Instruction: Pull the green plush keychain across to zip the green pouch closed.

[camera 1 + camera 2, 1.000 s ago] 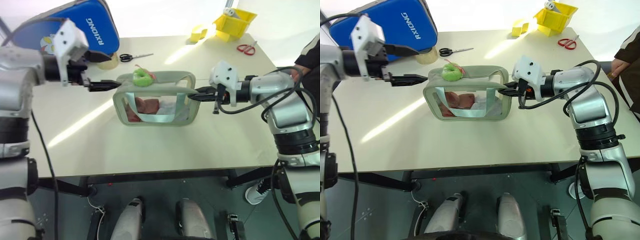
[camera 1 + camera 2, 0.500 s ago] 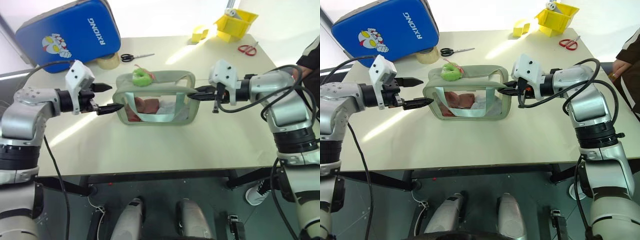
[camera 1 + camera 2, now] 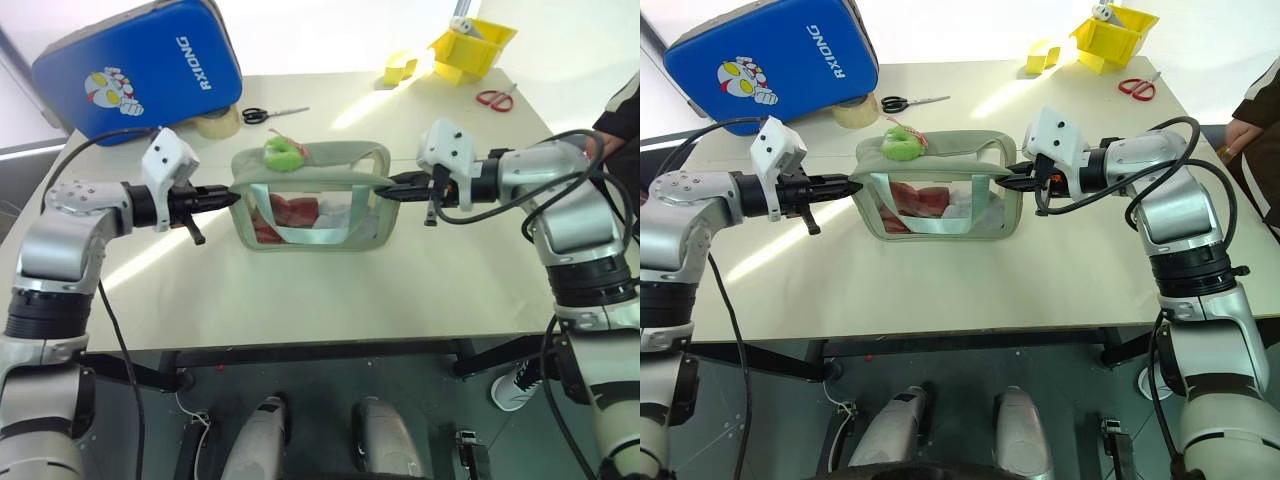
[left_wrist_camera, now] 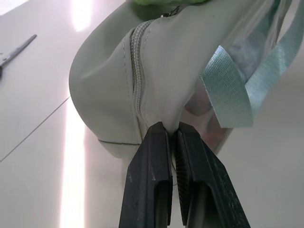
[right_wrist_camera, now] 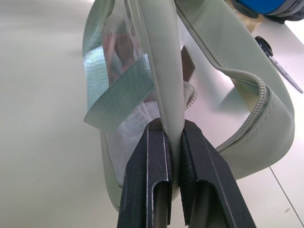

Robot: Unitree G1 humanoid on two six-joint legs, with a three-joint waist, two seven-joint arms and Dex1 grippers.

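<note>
The green pouch (image 3: 310,200) stands upright on the table (image 3: 400,280), pinned at both ends: the left gripper (image 3: 228,196) is pinched on the fabric of its end wall just beside the zipper track, and the right gripper (image 3: 392,188) is clamped on the rim of the opposite end, as each wrist view shows with the cloth squeezed between near-closed fingers. This two-ended hold looks meant to stretch the top taut so the zipper can run straight. The green plush keychain (image 3: 283,153) sits on top of the pouch, just past the left gripper's tips and well apart from the right gripper, so the zipper appears yet to be drawn; the top on the right gripper's side gapes open. With both grippers occupied, one would likely have to let go to take the keychain. Open table lies in front of both grippers, while beyond the left gripper a tape roll (image 3: 215,122), black scissors (image 3: 268,114) and a blue case (image 3: 140,65) crowd the far side
</note>
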